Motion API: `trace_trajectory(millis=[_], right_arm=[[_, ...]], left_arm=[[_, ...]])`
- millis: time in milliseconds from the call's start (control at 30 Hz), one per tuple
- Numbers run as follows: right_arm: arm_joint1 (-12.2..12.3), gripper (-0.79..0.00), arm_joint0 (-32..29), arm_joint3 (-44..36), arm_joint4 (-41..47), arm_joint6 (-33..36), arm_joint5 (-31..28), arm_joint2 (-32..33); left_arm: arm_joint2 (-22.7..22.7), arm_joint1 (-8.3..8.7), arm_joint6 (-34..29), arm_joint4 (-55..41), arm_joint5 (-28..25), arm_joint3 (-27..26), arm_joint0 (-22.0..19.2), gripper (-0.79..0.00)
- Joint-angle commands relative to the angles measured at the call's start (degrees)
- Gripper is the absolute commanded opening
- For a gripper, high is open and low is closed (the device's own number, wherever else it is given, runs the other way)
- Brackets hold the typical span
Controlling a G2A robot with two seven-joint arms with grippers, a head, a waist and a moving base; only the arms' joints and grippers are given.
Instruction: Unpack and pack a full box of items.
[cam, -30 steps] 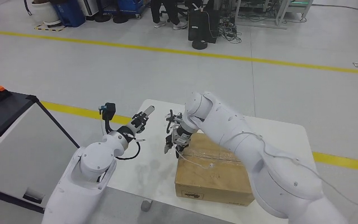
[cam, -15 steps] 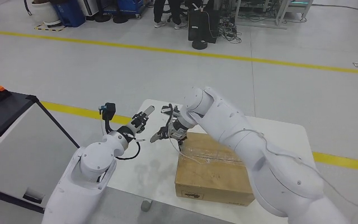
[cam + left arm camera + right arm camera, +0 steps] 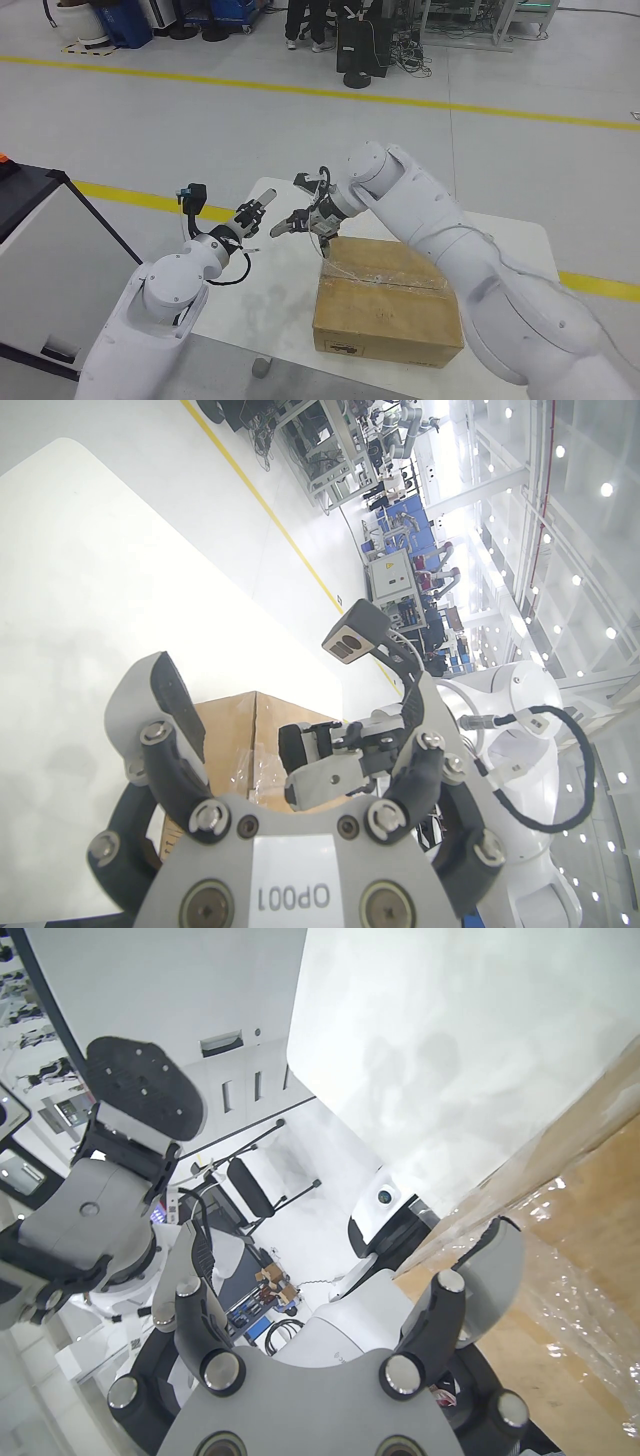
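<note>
On white table (image 3: 262, 305) | cardboard box (image 3: 385, 305) closed, clear tape (image 3: 395, 277) across top, side label (image 3: 345, 349) unreadable | left gripper (image 3: 263, 199) jaws spread | right gripper (image 3: 292, 206) jaws spread, near box corner

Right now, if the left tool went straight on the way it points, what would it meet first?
Probably the right tool, which hangs open directly ahead of the left tool, near the cardboard box's corner; depth is unclear.

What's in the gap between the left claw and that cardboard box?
The right gripper, open, hangs between the left gripper and the box, above bare table, in the top view.
</note>
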Motion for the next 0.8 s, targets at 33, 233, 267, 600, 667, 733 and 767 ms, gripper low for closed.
trace_trajectory(millis=[33,233,267,600,667,733,767], right_arm=[[2.13,0.0,-0.12,-2.18,-1.59,0.04,2.14,1.56],[7.95,0.0,-1.69,-9.69,-4.97,-0.66,7.43,6.09],[9.16,0.0,-2.18,-11.42,-5.47,-1.33,8.1,7.06],[23.54,0.0,-14.65,-34.56,-6.21,-8.86,15.64,18.93],[26.26,0.0,-18.09,-39.74,-5.09,-9.57,16.34,21.29],[26.68,0.0,-18.7,-40.51,-4.6,-9.49,16.27,21.66],[26.68,0.0,-18.7,-40.51,-4.6,-9.49,16.27,21.66]], left_arm=[[0.0,0.0,0.0,0.0,0.0,0.0,0.0,0.0],[0.0,0.0,0.0,0.0,0.0,0.0,0.0,0.0],[0.0,0.0,0.0,0.0,0.0,0.0,0.0,0.0],[0.0,0.0,0.0,0.0,0.0,0.0,0.0,0.0],[0.0,0.0,0.0,0.0,0.0,0.0,0.0,0.0],[0.0,0.0,0.0,0.0,0.0,0.0,0.0,0.0],[0.0,0.0,0.0,0.0,0.0,0.0,0.0,0.0]])
